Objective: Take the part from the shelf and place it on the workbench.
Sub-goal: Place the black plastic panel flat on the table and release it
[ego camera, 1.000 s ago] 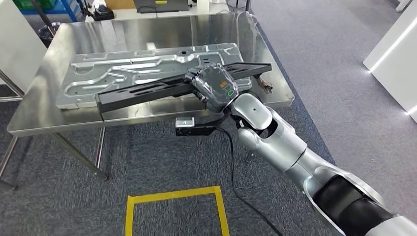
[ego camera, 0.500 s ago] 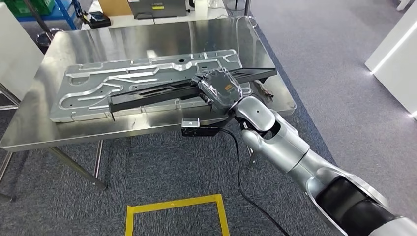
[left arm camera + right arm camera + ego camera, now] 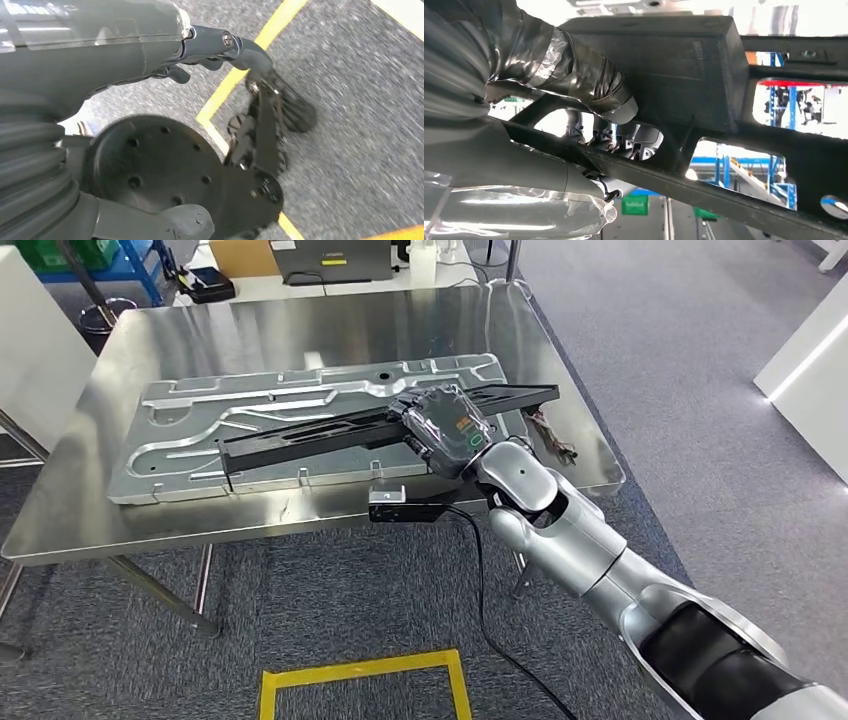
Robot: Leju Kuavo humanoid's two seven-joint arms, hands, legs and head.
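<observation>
- The steel bench (image 3: 300, 325) stands on grey carpet, and a square of yellow tape (image 3: 365, 670) marks the floor in front of it.
- A large stamped grey metal panel (image 3: 250, 430) lies flat along the bench top.
- The part (image 3: 300, 435), a long black frame with open cut-outs, stretches lengthways over the panel; whether it touches the panel cannot be told.
- The right hand (image 3: 445, 425) grips the part toward its right end, thumb (image 3: 589, 82) pressed on one face and fingers curled round a bar.
- A small bundle of wires (image 3: 555, 435) lies on the bench near its right edge.
- The left hand (image 3: 200, 60) hangs over the carpet, fingers loosely bent, holding nothing.
</observation>
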